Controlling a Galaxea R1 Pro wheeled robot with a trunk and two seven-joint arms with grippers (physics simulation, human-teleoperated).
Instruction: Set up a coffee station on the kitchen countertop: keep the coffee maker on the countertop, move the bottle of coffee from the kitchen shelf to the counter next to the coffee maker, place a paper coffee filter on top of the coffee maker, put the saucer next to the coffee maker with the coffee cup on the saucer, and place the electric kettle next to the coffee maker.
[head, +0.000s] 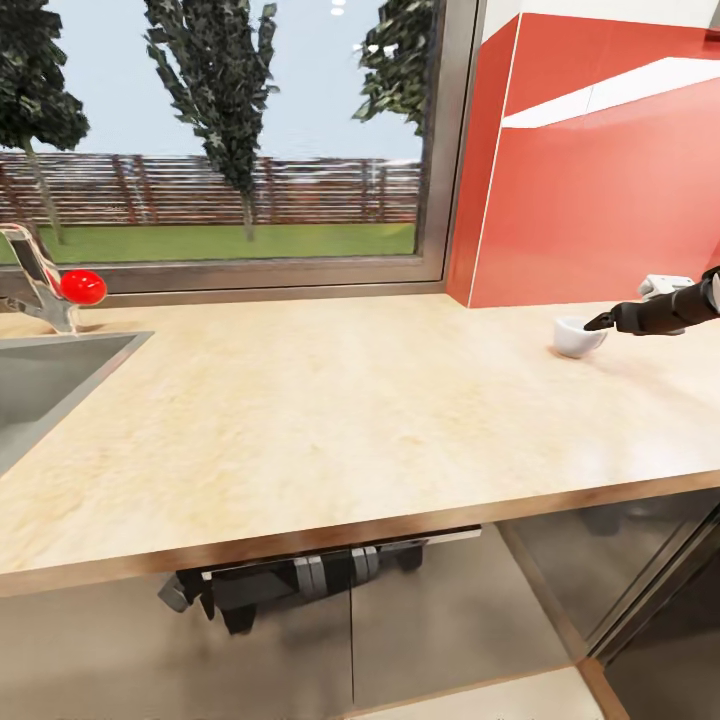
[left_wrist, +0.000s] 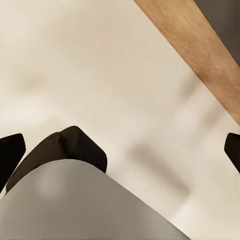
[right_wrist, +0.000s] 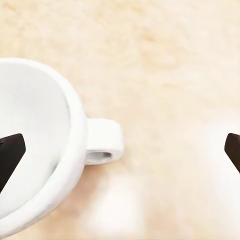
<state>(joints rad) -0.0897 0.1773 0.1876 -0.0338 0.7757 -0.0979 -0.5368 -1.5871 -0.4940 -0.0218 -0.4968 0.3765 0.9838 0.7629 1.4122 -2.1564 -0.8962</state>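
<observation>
One small white coffee cup (right_wrist: 35, 145), looped handle, upright on pale countertop (head: 330, 430); right hand (right_wrist: 120, 150) spread wide above

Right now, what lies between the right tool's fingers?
In the right wrist view, the coffee cup's handle and bare countertop lie between the open right tool.

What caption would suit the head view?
Right gripper reaching a white coffee cup on the wooden countertop beside a sink.

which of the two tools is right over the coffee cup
The right tool: its open fingers straddle the coffee cup's handle side above the countertop. The left tool hangs open lower down, facing pale floor.
</observation>
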